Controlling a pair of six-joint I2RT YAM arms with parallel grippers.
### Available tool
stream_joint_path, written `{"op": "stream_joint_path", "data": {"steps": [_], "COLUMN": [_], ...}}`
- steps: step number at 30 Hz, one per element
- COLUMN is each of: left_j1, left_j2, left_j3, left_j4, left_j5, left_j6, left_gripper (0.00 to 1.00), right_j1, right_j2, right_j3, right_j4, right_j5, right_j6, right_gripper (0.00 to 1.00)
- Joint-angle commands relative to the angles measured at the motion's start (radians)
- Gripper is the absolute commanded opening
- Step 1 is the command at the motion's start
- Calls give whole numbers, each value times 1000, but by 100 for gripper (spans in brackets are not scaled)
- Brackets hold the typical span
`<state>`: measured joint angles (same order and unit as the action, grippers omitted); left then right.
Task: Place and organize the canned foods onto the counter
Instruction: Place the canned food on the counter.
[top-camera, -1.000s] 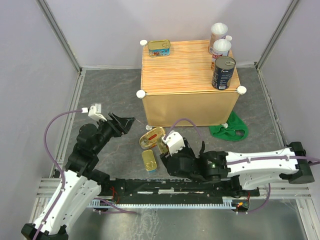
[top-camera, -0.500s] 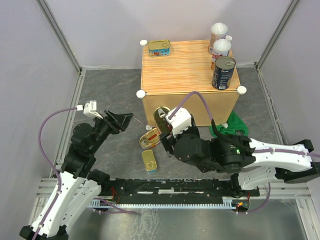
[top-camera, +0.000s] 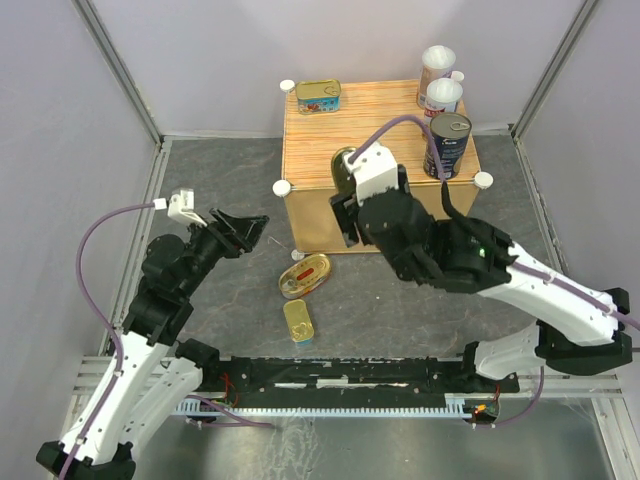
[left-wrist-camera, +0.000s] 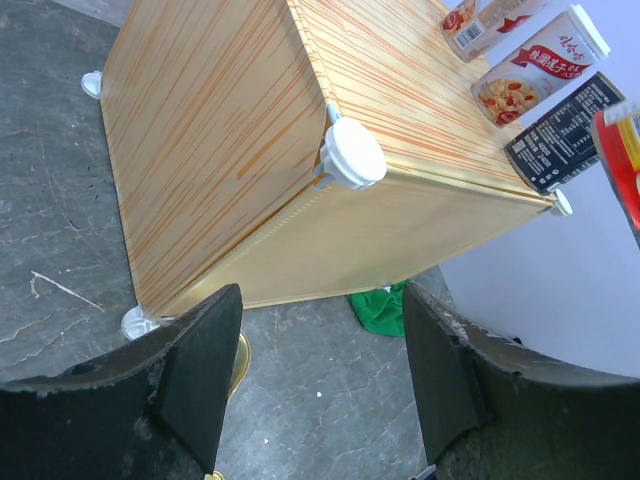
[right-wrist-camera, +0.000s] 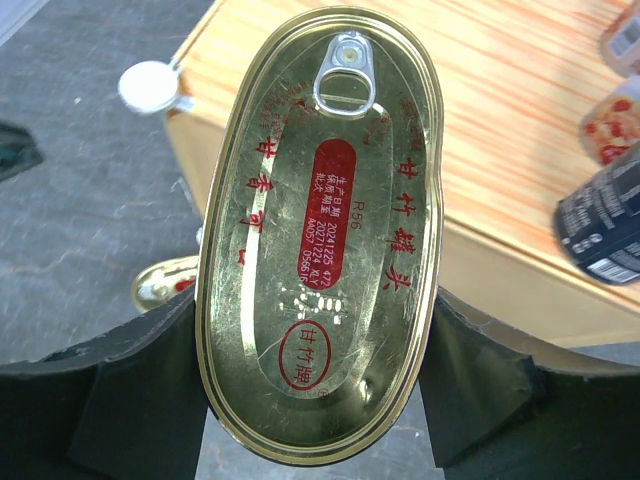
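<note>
The counter (top-camera: 370, 135) stands at the back. On it are a rectangular gold-lidded tin (top-camera: 318, 96), two white-lidded cylinders (top-camera: 437, 68) (top-camera: 443, 97) and a dark blue cylinder (top-camera: 446, 145). My right gripper (top-camera: 346, 178) is shut on an oval gold tin (right-wrist-camera: 320, 230) with red print, held in the air over the counter's front edge, towards its left side. Another oval tin (top-camera: 304, 276) and a rectangular tin (top-camera: 298, 322) lie on the floor in front. My left gripper (top-camera: 243, 232) is open and empty, left of the counter, above the floor.
A green cloth (left-wrist-camera: 385, 305) lies on the floor by the counter's front right corner. White knobs (left-wrist-camera: 352, 155) stick out at the counter's corners. Grey walls and a metal frame close in the workspace. A black rail runs along the near edge.
My right gripper has risen from the floor with the oval tin, moving back and up to the counter's front edge. My left arm has barely shifted.
</note>
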<state>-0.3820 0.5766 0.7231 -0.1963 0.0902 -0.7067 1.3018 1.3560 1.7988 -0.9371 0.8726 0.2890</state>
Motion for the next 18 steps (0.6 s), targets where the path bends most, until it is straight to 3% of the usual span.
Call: {"op": "stream_joint_path", "data": {"steps": [1,18], "left_j1": [-3,-3], "left_j2": [24,119], "left_j3": [48,88], "left_j4": [75,105], "left_j5": [30,43], "left_j6": [19,63], "left_gripper": [71,72], "right_j1": [-126,-563], "right_j2": [26,251], "right_j3": [103,263], "right_j4": [101,164], "right_j5": [-71,-375], "right_j6": [-80,-81], "right_gripper": [6,5]}}
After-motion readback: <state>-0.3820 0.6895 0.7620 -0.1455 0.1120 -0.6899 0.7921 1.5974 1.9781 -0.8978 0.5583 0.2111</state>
